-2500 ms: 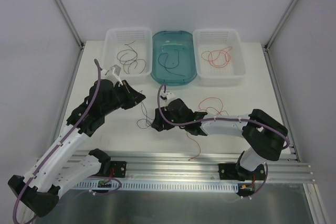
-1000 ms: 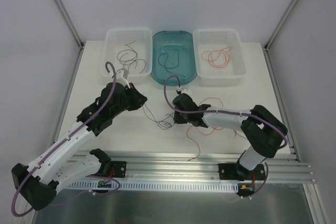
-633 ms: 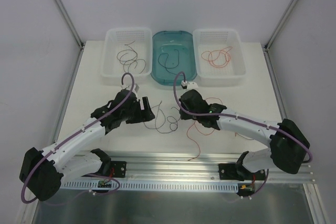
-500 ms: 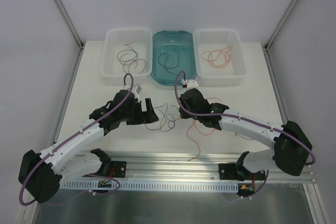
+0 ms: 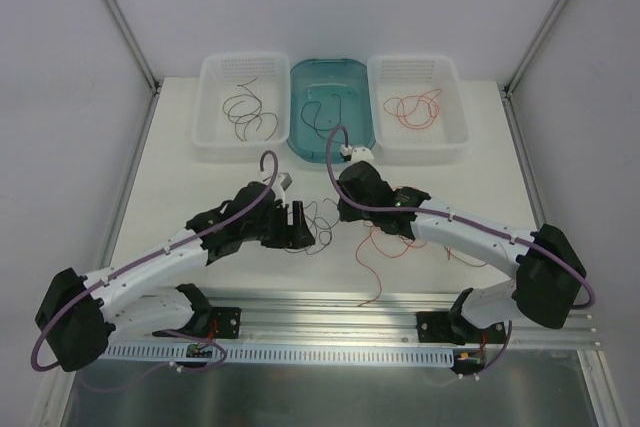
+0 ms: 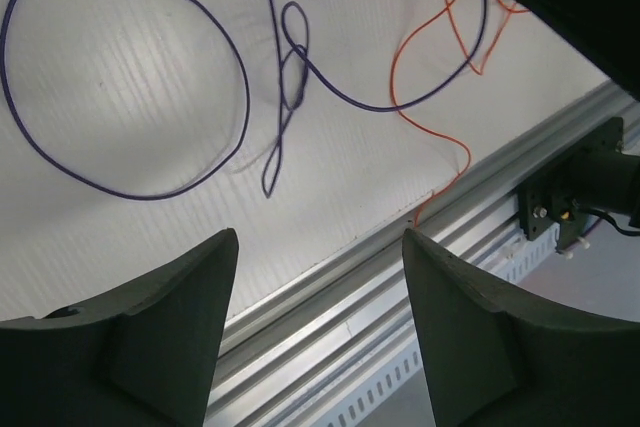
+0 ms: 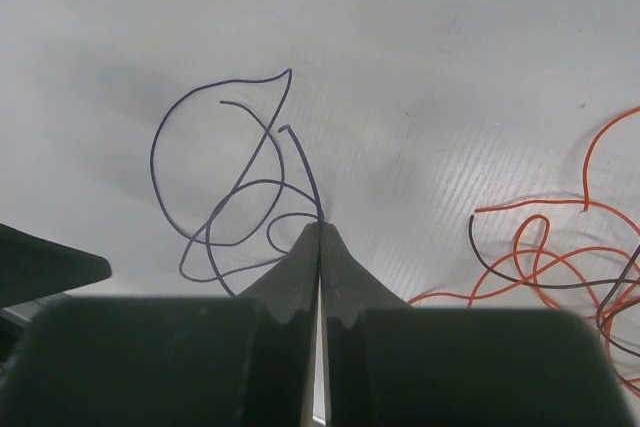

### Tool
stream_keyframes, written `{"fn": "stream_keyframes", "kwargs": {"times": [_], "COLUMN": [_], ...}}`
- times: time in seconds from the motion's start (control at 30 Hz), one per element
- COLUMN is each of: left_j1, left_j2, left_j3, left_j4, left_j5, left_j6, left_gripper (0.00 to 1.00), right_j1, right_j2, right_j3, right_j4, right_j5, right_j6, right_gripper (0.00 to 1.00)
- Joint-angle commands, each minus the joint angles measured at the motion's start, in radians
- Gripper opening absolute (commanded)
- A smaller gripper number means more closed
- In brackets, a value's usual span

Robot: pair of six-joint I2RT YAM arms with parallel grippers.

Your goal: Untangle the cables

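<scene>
A thin purple-blue cable (image 5: 322, 219) lies in loose loops on the white table between my two grippers. My right gripper (image 7: 320, 225) is shut on one end of this cable (image 7: 153, 157); from above it (image 5: 342, 209) sits just right of the loops. My left gripper (image 6: 318, 237) is open with nothing between its fingers. It (image 5: 300, 221) hovers at the loops' left side, with the cable (image 6: 246, 72) lying on the table beyond its fingertips. A tangle of red-orange cables (image 5: 385, 242) with a dark strand lies under my right arm, and shows in the right wrist view (image 7: 530, 206) and the left wrist view (image 6: 392, 82).
Three bins stand at the back: a white basket (image 5: 212, 137) with dark brown cables, a teal bin (image 5: 300, 147) with a dark cable, and a white basket (image 5: 455, 142) with red cables. An aluminium rail (image 5: 330, 307) runs along the table's near edge.
My left gripper let go of the dark cable, opened, and moved right and nearer. The cable dropped into loose loops. My right gripper closed on it and shifted slightly back-left.
</scene>
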Motion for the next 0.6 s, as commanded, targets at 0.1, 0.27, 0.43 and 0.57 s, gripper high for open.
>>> {"fn": "stream_keyframes", "kwargs": {"times": [0.1, 0.27, 0.43, 0.57], "left_j1": [-0.088, -0.134, -0.181, -0.204], "left_j2": [0.129, 0.255, 0.356, 0.431], "left_j3": [-0.037, -0.029, -0.042, -0.029], "left_j4": [0.163, 0.251, 0.359, 0.374], "left_j5": [-0.183, -0.249, -0.298, -0.384], "left_j6": [-0.152, -0.221, -0.280, -0.291], "left_gripper": [0.67, 0.67, 0.63, 0.56], "right_j1": [0.010, 0.019, 0.025, 0.031], "right_j2": [-0.020, -0.029, -0.048, -0.055], "right_j3": [0.038, 0.035, 0.018, 0.011], "right_j4": [-0.018, -0.010, 0.017, 0.025], "right_j5": [-0.004, -0.013, -0.019, -0.037], "right_j6": [0.075, 0.111, 0.143, 0.163], "right_gripper": [0.01, 0.01, 0.01, 0.01]}}
